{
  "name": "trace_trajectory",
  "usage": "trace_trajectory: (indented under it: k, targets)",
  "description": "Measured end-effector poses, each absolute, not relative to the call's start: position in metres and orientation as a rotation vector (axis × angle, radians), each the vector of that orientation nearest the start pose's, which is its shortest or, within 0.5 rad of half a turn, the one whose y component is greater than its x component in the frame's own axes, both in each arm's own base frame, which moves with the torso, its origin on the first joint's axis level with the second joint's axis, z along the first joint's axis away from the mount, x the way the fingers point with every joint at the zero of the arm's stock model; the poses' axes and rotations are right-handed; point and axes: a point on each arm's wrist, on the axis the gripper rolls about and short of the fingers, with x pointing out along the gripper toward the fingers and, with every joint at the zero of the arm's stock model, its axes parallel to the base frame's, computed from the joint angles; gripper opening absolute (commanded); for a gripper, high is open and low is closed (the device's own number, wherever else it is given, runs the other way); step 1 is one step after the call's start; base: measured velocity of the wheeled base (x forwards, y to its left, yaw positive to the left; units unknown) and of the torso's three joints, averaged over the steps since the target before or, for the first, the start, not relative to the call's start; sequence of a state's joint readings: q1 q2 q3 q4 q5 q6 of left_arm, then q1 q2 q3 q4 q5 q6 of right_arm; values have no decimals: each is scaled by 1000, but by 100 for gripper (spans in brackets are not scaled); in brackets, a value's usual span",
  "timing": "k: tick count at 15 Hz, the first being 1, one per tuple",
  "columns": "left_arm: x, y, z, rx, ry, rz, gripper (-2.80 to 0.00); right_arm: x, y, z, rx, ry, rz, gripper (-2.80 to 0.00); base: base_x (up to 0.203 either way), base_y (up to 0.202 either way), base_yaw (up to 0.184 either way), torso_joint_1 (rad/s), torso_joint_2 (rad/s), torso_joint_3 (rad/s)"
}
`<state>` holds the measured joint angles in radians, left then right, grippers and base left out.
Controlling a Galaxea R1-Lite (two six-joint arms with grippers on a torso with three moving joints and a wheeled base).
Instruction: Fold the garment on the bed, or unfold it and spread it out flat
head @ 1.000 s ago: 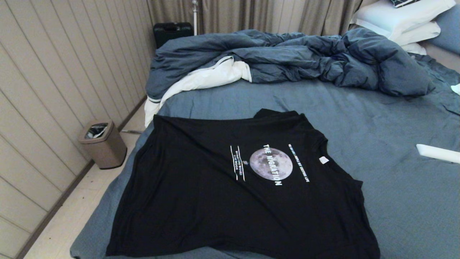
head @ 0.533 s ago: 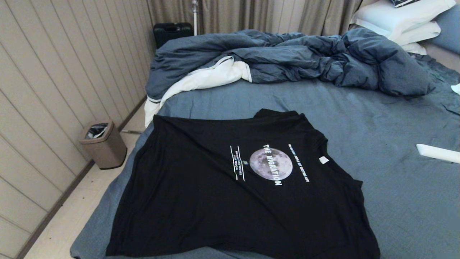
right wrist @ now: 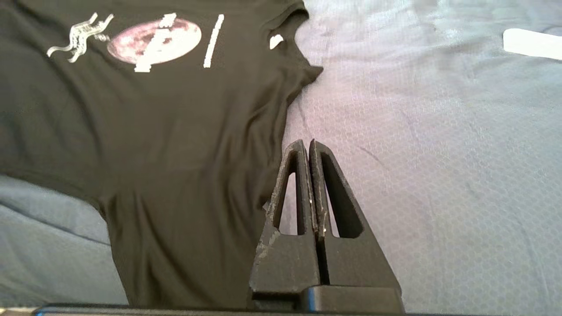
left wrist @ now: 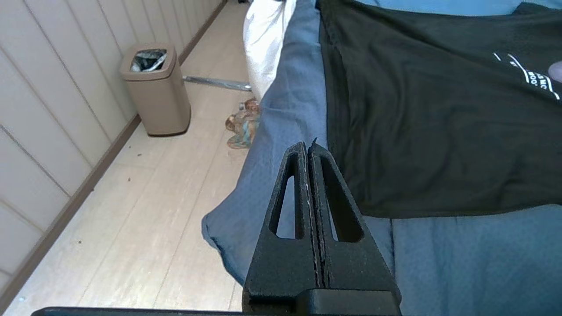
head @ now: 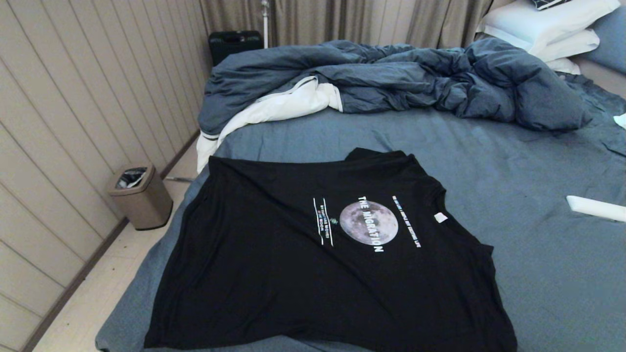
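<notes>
The garment [head: 293, 264], a black T-shirt with a grey moon print and white lettering, lies spread flat on the near left part of the bed [head: 513, 161], print side up, a white neck tag toward the right. Neither arm shows in the head view. In the left wrist view my left gripper [left wrist: 308, 147] is shut and empty, held over the bed's left edge beside the garment [left wrist: 430, 131]. In the right wrist view my right gripper [right wrist: 306, 145] is shut and empty above the sheet just beside the garment [right wrist: 153, 114].
A rumpled dark-blue duvet [head: 391, 83] with white lining lies across the far side, white pillows [head: 543, 24] at the far right. A white flat object [head: 594, 208] rests on the sheet at right. A tan bin [head: 139, 195] stands on the floor by the panelled wall.
</notes>
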<state>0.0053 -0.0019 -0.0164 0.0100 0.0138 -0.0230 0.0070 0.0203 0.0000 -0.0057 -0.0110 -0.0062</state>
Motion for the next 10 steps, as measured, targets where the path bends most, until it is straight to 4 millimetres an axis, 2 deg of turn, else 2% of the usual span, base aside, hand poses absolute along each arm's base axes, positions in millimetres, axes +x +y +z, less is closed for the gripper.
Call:
trace_trajectory:
  k: [10]
  targets:
    - [-24, 0, 79, -28, -13, 18, -280, -23, 0, 76, 3, -2, -7, -280, 0, 0, 0, 0, 0, 0]
